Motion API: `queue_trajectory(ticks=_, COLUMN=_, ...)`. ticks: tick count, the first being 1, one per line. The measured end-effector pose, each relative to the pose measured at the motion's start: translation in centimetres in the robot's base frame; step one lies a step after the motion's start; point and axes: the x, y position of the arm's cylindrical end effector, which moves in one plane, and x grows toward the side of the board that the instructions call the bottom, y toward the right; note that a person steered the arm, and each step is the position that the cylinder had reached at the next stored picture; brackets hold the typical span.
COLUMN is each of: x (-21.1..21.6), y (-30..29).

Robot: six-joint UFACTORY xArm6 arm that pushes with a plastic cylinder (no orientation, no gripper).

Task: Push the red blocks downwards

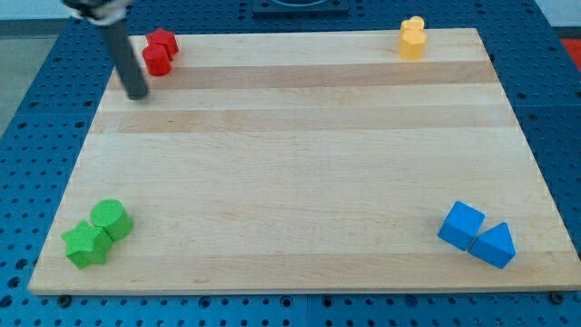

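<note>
The camera view showed a wooden table (300, 163) with small blocks sitting near its four corners. Two red blocks (160, 52) sat touching each other near the view's top left corner. Their shapes were hard to make out. My tip (138, 94) rested on the table just beside them, a little lower and toward the view's left, not touching them. The dark rod leaned up from it toward the view's top left. There was no gripper on this arm, so nothing was being held. Two yellow blocks (412, 38) stood together near the view's top right. Two green blocks (98, 232) touched near the view's bottom left. A blue cube (461, 224) and a blue triangle block (495, 245) touched near the view's bottom right.
</note>
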Motion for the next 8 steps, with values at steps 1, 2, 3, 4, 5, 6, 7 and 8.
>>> queue_trajectory(ticks=1, x=-2.3, y=-2.5)
queue_trajectory(ticks=2, x=-6.2, y=-2.6)
queue_trajectory(ticks=3, x=-11.7, y=-2.4)
queue_trajectory(ticks=4, x=-12.0, y=-0.8)
queue_trajectory(ticks=5, x=-11.9, y=4.8)
queue_trajectory(ticks=6, x=-10.1, y=6.5)
queue_trajectory(ticks=7, x=-6.6, y=6.5)
queue_trajectory(ticks=8, x=-3.5, y=6.5)
